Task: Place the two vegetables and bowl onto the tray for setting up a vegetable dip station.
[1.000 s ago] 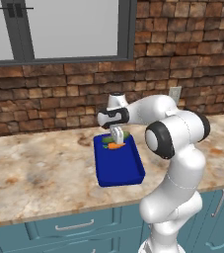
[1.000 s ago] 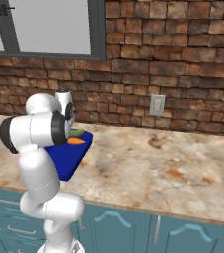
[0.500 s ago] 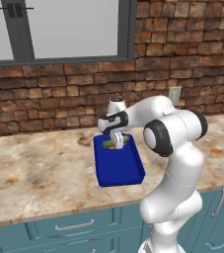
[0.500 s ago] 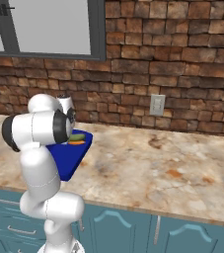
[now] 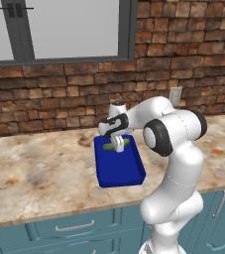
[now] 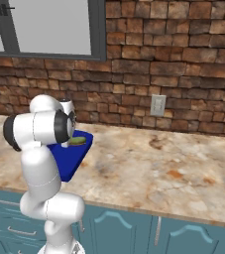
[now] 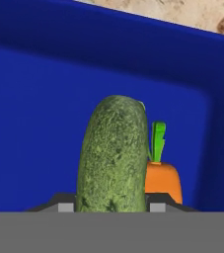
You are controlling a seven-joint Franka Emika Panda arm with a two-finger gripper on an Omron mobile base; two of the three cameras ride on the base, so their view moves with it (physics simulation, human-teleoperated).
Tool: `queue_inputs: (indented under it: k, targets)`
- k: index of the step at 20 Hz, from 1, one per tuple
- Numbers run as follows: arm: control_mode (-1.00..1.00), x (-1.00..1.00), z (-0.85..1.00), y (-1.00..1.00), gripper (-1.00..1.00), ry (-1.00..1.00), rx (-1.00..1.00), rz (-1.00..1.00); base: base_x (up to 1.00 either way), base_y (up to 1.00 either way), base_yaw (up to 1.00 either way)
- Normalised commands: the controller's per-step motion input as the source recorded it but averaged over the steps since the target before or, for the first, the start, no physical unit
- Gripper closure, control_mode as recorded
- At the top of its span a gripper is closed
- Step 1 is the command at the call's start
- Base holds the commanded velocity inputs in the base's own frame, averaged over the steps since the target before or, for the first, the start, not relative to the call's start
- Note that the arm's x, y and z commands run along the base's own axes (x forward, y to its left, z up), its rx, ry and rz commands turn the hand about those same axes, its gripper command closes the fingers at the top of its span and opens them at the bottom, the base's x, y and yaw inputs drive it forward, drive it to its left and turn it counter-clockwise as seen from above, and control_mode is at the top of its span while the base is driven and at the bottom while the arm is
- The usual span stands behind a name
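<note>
Cucumber [image 7: 112, 155]: lower centre of the hand view, over the tray [image 7: 34, 123], pinched between the claw [image 5: 118, 145] tips. Likely light, stiff, mildly slippery; best held across its middle. Stubby, dark green, pebbled skin. Carrot [image 7: 161, 178]: just beside it at lower right, orange, green top, inside the tray. Tray: deep blue, raised edges, on the tabletop [image 5: 39, 168].

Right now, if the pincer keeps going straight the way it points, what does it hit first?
Probably the tray floor. The pincer is shut on the cucumber, which leads and would touch down first, with the carrot right beside it. Depth to the floor is unclear.
</note>
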Motion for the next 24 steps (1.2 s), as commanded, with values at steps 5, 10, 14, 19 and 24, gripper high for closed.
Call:
queue_inputs:
  k: [5, 10, 14, 19, 24]
  targets:
    - [-1.00, 0.08, -0.04, 0.00, 1.00, -0.01, 0.00, 0.00, 0.00, 0.00, 0.00]
    - [-1.00, 0.10, -0.08, 0.00, 1.00, -0.02, 0.00, 0.00, 0.00, 0.00, 0.00]
    - [-1.00, 0.11, -0.12, 0.00, 1.00, -0.03, 0.00, 0.00, 0.00, 0.00, 0.00]
    - [-1.00, 0.12, -0.13, 0.00, 1.00, -0.04, 0.00, 0.00, 0.00, 0.00, 0.00]
    - [-1.00, 0.06, -0.08, 0.00, 1.00, -0.03, 0.00, 0.00, 0.00, 0.00, 0.00]
